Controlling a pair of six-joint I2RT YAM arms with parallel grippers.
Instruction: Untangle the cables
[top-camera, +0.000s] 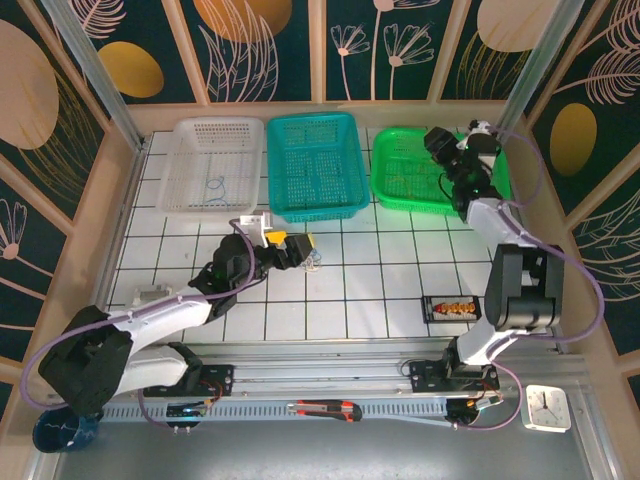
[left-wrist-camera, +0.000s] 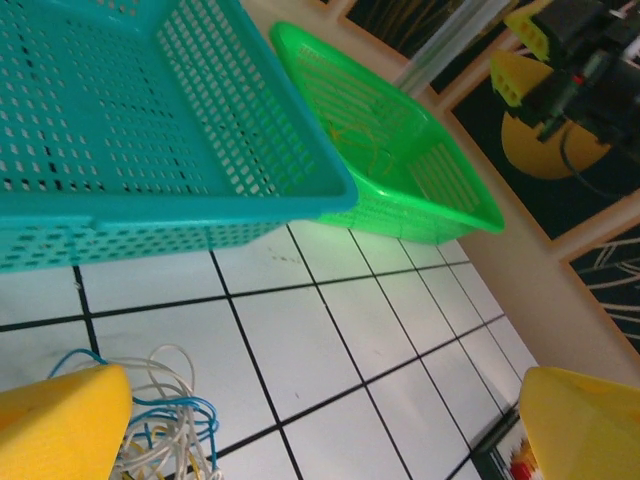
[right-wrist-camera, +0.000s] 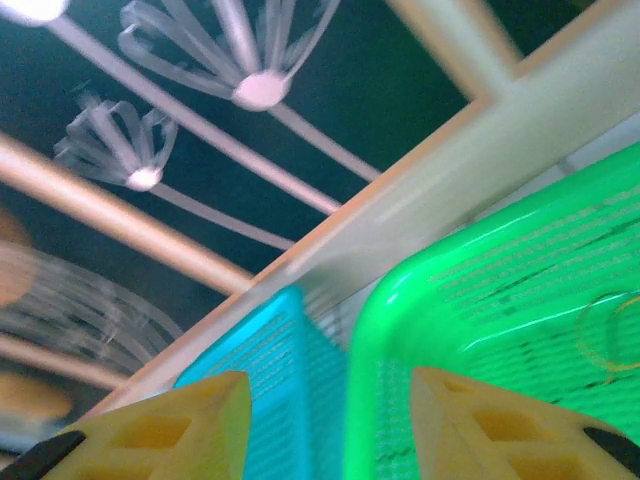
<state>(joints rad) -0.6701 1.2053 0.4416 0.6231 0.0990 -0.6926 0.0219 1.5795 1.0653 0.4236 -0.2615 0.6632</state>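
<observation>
Cables (left-wrist-camera: 170, 432) tangled, loops toward teal basket (left-wrist-camera: 150, 215)

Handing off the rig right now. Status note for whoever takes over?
Left gripper: open, empty, well above the table, tangle beside one finger.
Right gripper: open, empty, over the green basket.
Done: a blue wire lies in the white basket, a yellow wire in the green one.
Left: blue and white wires in the tangle, in front of the teal basket, not yet separated.
</observation>
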